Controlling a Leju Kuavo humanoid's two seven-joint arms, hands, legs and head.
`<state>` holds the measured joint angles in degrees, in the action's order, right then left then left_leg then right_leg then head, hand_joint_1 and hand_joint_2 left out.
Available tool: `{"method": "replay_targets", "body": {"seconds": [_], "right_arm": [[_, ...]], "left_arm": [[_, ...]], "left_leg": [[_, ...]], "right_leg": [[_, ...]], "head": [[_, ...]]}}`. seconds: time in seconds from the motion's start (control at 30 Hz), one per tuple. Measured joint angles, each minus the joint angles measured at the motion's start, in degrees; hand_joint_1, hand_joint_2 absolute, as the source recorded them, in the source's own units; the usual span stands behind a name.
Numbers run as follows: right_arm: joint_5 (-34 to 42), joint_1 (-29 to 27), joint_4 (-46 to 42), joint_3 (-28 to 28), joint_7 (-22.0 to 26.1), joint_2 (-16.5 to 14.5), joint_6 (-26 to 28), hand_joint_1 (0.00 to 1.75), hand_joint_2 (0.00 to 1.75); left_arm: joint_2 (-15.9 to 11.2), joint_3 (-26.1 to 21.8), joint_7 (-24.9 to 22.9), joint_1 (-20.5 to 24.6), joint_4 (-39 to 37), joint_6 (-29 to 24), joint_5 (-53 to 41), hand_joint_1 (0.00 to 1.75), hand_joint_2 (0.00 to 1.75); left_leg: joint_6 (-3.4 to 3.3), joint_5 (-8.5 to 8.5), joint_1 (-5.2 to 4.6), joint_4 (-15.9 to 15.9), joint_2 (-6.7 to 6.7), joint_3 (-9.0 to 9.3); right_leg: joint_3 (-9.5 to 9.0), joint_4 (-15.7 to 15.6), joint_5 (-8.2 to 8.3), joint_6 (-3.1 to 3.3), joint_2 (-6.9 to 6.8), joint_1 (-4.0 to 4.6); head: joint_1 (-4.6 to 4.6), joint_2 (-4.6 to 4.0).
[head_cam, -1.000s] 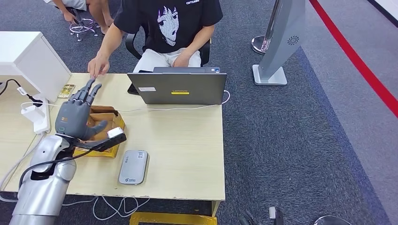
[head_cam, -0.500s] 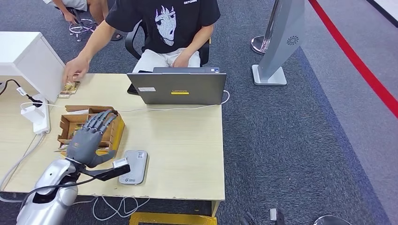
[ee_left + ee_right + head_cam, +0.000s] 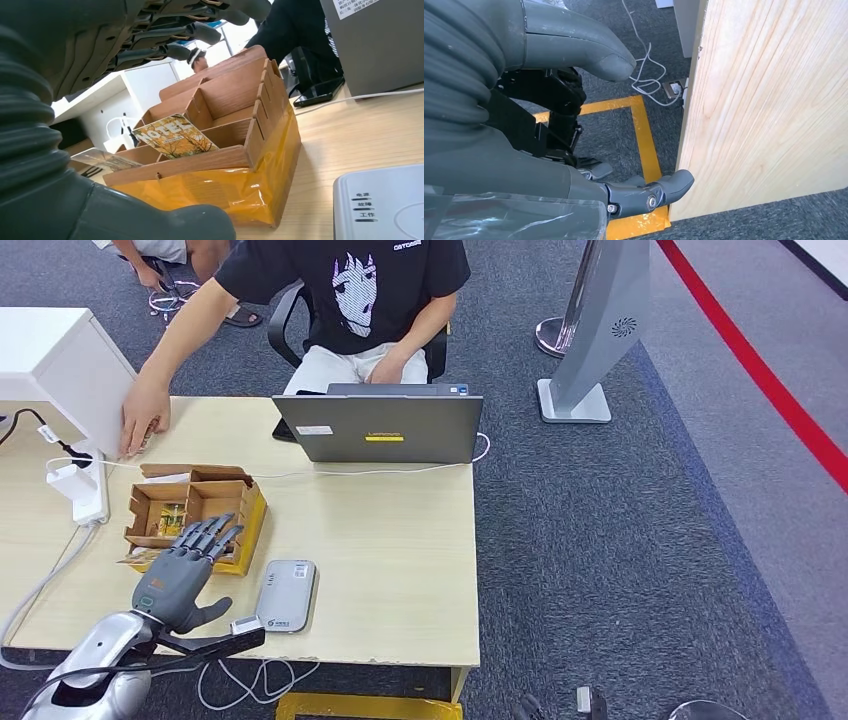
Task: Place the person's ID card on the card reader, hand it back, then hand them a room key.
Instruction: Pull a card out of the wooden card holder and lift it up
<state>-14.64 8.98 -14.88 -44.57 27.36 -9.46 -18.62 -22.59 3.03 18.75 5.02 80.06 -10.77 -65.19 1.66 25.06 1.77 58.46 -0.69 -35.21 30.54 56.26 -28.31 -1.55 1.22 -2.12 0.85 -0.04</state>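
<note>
I see the cardboard box on the bench, split into compartments and wrapped in yellow tape along its near side. One compartment holds a room key card printed with "HOTEL", leaning tilted against a divider. My left hand hovers just over the box's near edge, fingers spread and holding nothing. The grey card reader lies flat just beside the box, near the bench's front edge, with nothing on it. The person's hand rests at the far left of the bench beside a white cabinet; I cannot make out the ID card under it. A grey laptop stands open in front of the person. My right hand hangs beside the bench top's near right corner, fingers loose and holding nothing, above dark carpet marked with yellow tape.
</note>
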Motion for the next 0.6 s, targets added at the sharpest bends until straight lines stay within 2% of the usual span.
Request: {"method": "replay_targets", "body": {"seconds": [0.27,0.5,0.6], "right_arm": [[-0.1,0.0,0.0,0.0,0.0,0.0,0.0,0.0,1.75],[-0.9,0.1,0.0,0.0,-0.7,0.0,0.0,0.0,1.75],[-1.0,0.2,0.0,0.0,-0.9,0.0,0.0,0.0,1.75]], "left_arm": [[-0.5,0.0,-2.2,0.0,-0.9,-2.2,-3.6,0.0,1.75],[0.2,0.0,-6.6,3.5,-7.8,-12.9,-15.9,0.0,1.75],[0.2,0.0,-7.3,4.9,-10.3,-15.2,-18.0,0.0,1.75]], "left_leg": [[0.0,0.0,0.0,0.0,-0.01,0.0],[0.02,-0.02,0.0,0.0,-0.02,0.0],[0.02,-0.02,0.0,0.0,-0.02,0.0]], "right_leg": [[0.02,0.0,0.0,0.0,-0.01,0.01],[-0.01,0.0,0.01,0.0,-0.01,0.01],[-0.01,0.0,0.01,0.0,-0.01,0.0]], "head": [[0.01,0.0],[0.0,0.0],[-0.01,-0.01]]}}
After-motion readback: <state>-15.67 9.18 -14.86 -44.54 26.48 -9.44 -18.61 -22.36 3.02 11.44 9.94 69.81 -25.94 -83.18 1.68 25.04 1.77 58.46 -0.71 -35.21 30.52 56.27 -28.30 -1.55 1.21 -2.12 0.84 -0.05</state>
